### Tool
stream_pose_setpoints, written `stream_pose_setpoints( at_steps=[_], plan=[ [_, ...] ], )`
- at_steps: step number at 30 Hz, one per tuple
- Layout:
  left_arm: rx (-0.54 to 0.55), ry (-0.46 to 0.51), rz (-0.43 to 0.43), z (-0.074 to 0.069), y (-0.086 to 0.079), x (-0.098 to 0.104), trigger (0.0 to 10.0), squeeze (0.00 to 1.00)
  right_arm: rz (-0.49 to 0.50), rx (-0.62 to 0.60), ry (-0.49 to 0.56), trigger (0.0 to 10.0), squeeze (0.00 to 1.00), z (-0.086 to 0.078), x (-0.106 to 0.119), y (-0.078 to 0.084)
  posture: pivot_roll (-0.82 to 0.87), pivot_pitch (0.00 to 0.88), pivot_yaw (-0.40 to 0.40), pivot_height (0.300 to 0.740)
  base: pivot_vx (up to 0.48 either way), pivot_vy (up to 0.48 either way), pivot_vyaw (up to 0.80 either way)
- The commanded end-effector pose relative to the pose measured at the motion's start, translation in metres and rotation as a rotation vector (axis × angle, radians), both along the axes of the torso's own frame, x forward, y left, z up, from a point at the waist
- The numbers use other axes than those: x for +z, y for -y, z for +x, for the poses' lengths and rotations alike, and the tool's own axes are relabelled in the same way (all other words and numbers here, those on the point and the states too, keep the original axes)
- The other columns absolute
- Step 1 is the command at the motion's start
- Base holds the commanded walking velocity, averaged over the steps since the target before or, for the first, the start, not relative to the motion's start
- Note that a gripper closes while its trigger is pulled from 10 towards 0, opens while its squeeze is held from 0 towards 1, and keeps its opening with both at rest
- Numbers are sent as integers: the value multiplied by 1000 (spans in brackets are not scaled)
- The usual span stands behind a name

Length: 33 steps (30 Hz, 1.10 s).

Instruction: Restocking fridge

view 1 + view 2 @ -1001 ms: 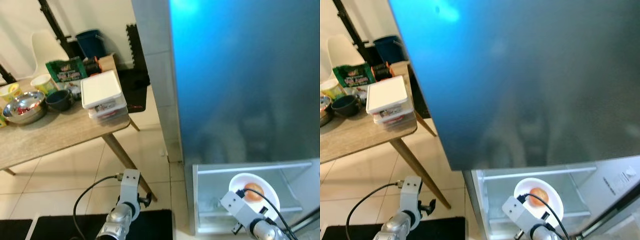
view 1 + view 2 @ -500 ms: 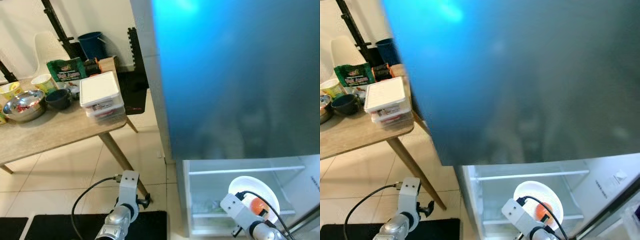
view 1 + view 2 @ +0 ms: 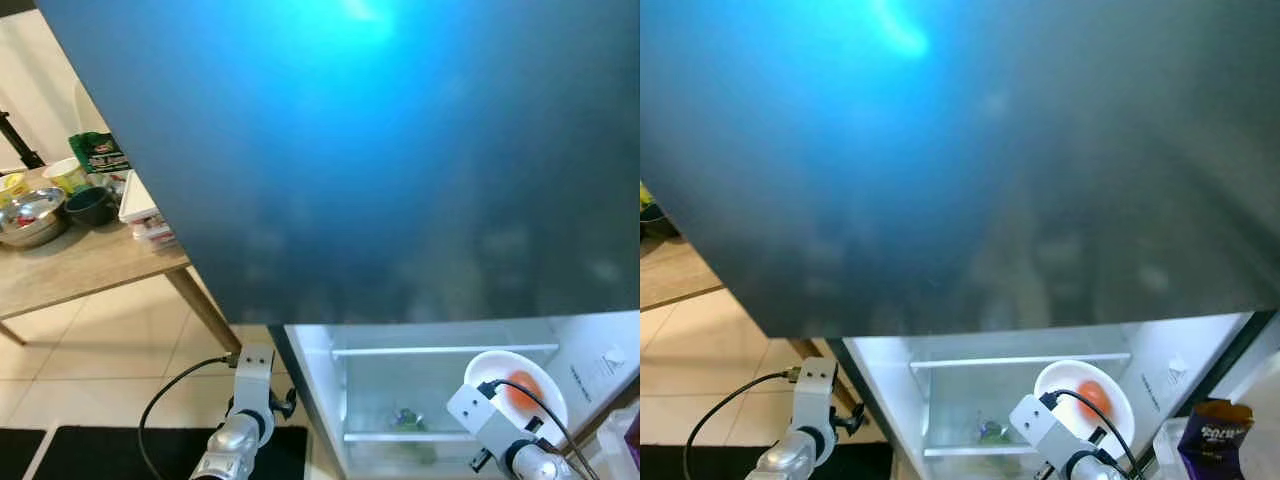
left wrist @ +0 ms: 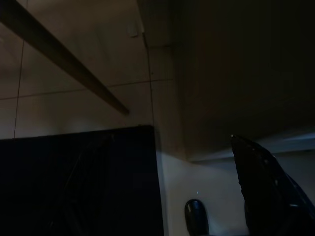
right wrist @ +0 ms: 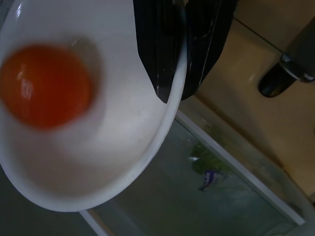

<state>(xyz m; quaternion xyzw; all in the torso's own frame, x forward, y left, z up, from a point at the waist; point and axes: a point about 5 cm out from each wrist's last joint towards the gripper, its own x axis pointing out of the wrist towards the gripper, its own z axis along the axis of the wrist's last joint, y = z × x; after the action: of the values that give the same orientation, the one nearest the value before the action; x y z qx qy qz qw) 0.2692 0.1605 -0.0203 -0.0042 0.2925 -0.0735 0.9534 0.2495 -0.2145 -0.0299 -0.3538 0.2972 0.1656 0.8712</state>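
Right wrist view: right end effector (image 5: 179, 73) pinches the white bowl's (image 5: 147, 147) rim, orange fruit (image 5: 45, 84) blurred inside.

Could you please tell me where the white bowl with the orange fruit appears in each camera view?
Left eye view: white bowl at lower right, before the open fridge compartment, above the right gripper's arm.
Right eye view: lower centre-right.
Left wrist view: not there.
Right wrist view: close up, its rim clamped by the right gripper.
Shared landmark: the orange fruit inside.

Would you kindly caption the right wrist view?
Right gripper clamps a white bowl holding an orange fruit.
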Motion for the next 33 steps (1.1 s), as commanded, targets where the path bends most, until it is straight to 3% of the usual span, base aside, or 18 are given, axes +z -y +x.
stream_pose_setpoints(
  at_steps=[1,10,11,12,13,16,20,24,33],
  plan=[
    [-7,-13,-1,-5,0,-5,10000,0,12,1,14,10000,0,1,1,-2,-102,104,118,740,0,0,0],
    [21,-24,3,-13,-6,-10,10000,0,15,4,11,10000,0,0,1,-2,-100,101,115,740,0,0,0],
    [44,-55,4,-19,-10,-16,10000,0,13,12,0,10000,0,-1,-1,-3,-101,98,115,740,0,0,0],
    [84,-134,14,-35,-19,-29,10000,0,1,27,-33,10000,0,-6,-5,-2,-103,97,115,740,0,0,0],
    [84,-134,14,-35,-19,-29,10000,0,1,27,-33,10000,0,-6,-5,-2,-103,97,115,740,0,0,0],
    [116,-232,23,-55,-27,-43,10000,0,-4,23,-41,10000,0,-9,-7,0,-103,95,118,740,0,0,0],
    [71,-387,83,-95,-38,-64,10000,0,-2,11,-39,10000,0,-11,-8,1,-107,90,124,740,0,0,0],
    [67,-398,95,-101,-41,-66,10000,0,-2,8,-37,10000,0,-11,-8,1,-104,89,121,740,0,0,0],
    [91,-371,86,-95,-41,-64,10000,0,-2,11,-35,10000,0,-9,-7,-1,-96,88,115,740,0,0,0]
  ],
)
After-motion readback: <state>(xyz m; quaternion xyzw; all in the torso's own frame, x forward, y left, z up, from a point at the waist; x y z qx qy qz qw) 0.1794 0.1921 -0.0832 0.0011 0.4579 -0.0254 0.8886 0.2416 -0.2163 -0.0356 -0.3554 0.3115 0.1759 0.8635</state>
